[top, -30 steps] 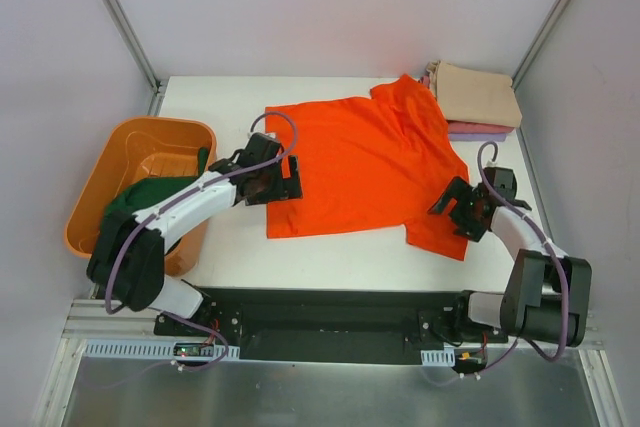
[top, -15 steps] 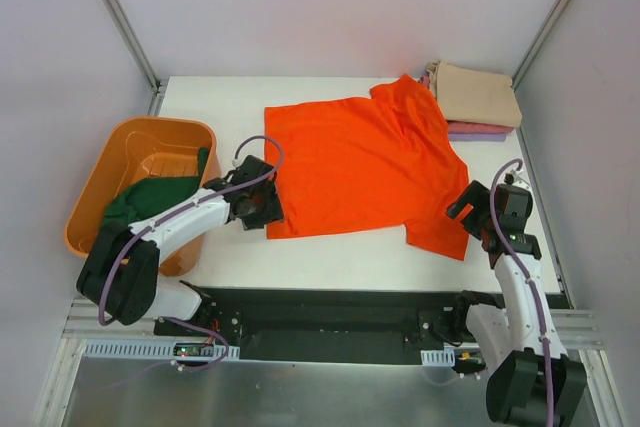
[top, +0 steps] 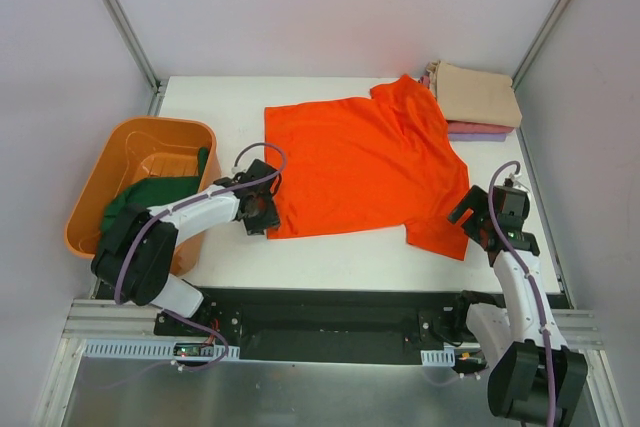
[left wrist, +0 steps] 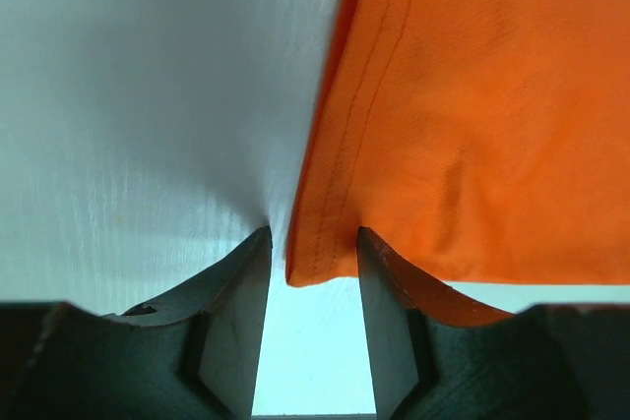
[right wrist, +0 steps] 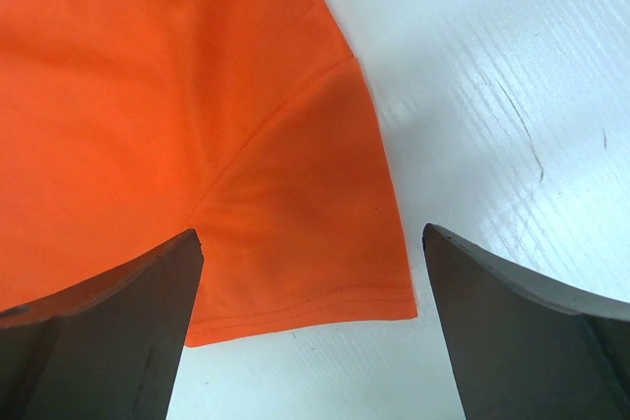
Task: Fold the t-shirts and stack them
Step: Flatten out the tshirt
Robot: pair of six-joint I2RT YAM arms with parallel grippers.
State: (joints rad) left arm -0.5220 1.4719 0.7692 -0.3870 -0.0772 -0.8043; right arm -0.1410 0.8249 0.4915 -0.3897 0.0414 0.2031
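Note:
A bright orange t-shirt lies spread flat on the white table. My left gripper sits low at the shirt's near-left hem corner. In the left wrist view the hem corner lies between the narrowed fingers of the gripper, with a gap still showing, so it is open. My right gripper stands wide open at the near-right sleeve. In the right wrist view the sleeve hem lies between the spread fingers of the gripper, untouched. A folded tan t-shirt tops a stack over a lavender one.
An orange plastic tub stands at the table's left edge with a dark green t-shirt lying mostly inside it, partly over its right rim. The folded stack occupies the back right corner. Grey walls close in the table's sides and back.
The left gripper has dropped to the shirt's near-left corner and its jaws have narrowed around it. The right arm swung back toward the near right and has held there.

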